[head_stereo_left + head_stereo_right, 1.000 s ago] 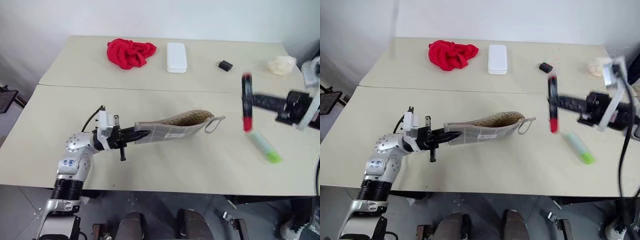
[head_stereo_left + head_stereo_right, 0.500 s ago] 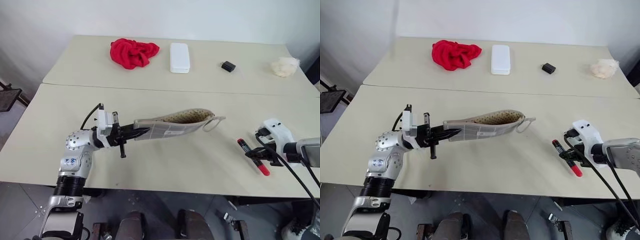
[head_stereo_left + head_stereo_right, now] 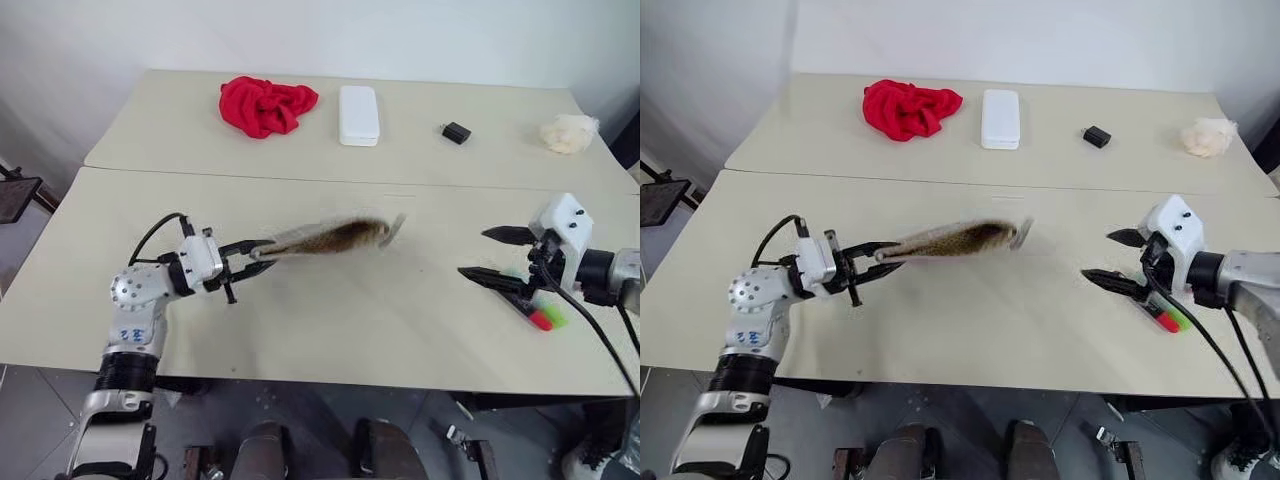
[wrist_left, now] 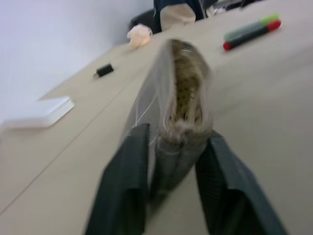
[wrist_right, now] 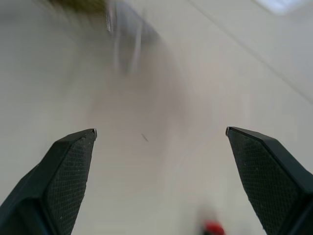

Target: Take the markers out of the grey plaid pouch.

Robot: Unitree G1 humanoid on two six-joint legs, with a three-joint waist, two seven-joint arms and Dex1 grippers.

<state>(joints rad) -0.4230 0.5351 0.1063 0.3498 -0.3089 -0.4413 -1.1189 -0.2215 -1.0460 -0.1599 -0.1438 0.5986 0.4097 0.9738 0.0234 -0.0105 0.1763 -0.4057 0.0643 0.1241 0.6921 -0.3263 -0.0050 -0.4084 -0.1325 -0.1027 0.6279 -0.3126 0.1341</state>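
The grey plaid pouch (image 3: pixel 335 237) hangs blurred above the middle of the near table, its brownish lining up. Its near end sits between the spread fingers of my left gripper (image 3: pixel 252 258), which stands open; in the left wrist view the pouch (image 4: pixel 183 83) fills the gap between the fingers (image 4: pixel 124 186). The markers (image 3: pixel 540 318), one green and one red, lie side by side on the table at the right. My right gripper (image 3: pixel 490 257) hovers wide open just left of them, with nothing between its fingers (image 5: pixel 68 166).
On the far table lie a red cloth (image 3: pixel 265 105), a white hard case (image 3: pixel 358 113), a small black block (image 3: pixel 455 132) and a crumpled pale lump (image 3: pixel 565 132). A seam (image 3: pixel 300 180) runs between the two tables.
My right gripper has let go of the red marker, which now lies by the green one, and opened wide. My left gripper has opened and drawn left; the pouch has rolled and blurs.
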